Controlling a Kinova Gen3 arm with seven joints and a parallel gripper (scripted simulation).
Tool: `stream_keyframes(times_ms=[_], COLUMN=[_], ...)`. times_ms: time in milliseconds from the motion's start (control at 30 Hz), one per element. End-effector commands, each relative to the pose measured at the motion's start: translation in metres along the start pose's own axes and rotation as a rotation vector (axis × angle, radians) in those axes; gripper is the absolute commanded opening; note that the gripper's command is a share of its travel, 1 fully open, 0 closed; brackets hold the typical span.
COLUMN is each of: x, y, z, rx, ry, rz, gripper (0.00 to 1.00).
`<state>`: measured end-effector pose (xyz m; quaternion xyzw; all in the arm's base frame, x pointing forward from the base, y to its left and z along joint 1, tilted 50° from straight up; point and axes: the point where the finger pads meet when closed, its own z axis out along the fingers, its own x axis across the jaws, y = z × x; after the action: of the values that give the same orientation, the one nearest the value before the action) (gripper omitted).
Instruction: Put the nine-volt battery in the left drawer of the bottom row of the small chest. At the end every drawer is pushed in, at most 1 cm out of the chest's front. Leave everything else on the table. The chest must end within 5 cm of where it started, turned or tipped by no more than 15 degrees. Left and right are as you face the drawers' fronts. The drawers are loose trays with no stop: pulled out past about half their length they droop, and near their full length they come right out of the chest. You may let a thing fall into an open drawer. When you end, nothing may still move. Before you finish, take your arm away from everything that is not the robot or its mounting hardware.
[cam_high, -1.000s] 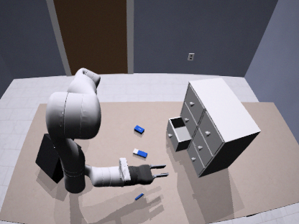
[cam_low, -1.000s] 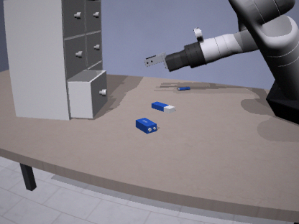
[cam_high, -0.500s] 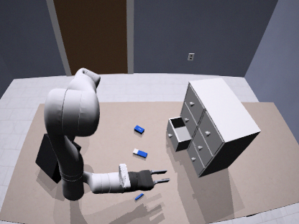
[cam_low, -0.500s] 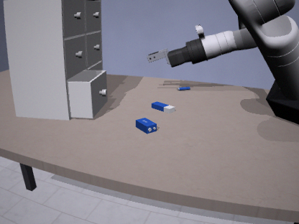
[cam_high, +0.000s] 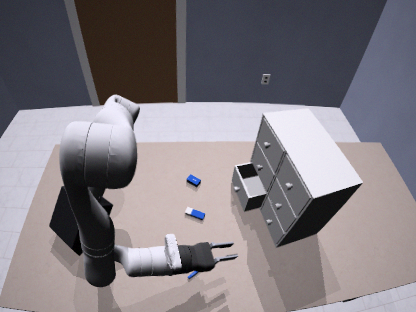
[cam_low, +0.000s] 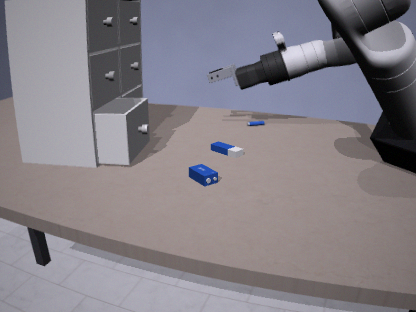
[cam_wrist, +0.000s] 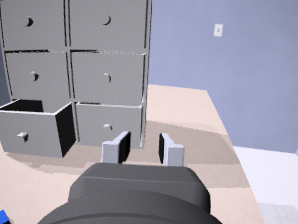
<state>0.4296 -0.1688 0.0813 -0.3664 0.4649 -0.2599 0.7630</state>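
Lying flat on the counter (cam_low: 280, 210), the nine-volt battery (cam_low: 203, 175) is a small blue block with two pale terminals on one end, seemingly round though small in view. It sits well apart from the chest (cam_low: 50, 85), whose bottom-left drawer (cam_low: 121, 131) stands pulled out. The pincer (cam_high: 223, 251) hangs above the counter, fingers partly spread, gripping nothing.

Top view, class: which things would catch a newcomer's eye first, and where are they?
The big pale arm bends low at the table's left, its open, empty pincer in the air. On the right stands the grey chest, one bottom drawer pulled out. Between them lies the blue battery.
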Motion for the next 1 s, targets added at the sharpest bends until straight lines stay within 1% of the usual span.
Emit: stream_keyframes(times_ms=[0,500,967], x=[0.0048,0.0130,0.0144], y=[-0.0045,-0.0065,-0.0069], z=[-0.0032,-0.0057,-0.0063], rx=[0.004,0.004,0.005], ry=[-0.001,-0.001,-0.001], rz=[-0.004,-0.009,-0.009], gripper=[0.67,0.67,0.67])
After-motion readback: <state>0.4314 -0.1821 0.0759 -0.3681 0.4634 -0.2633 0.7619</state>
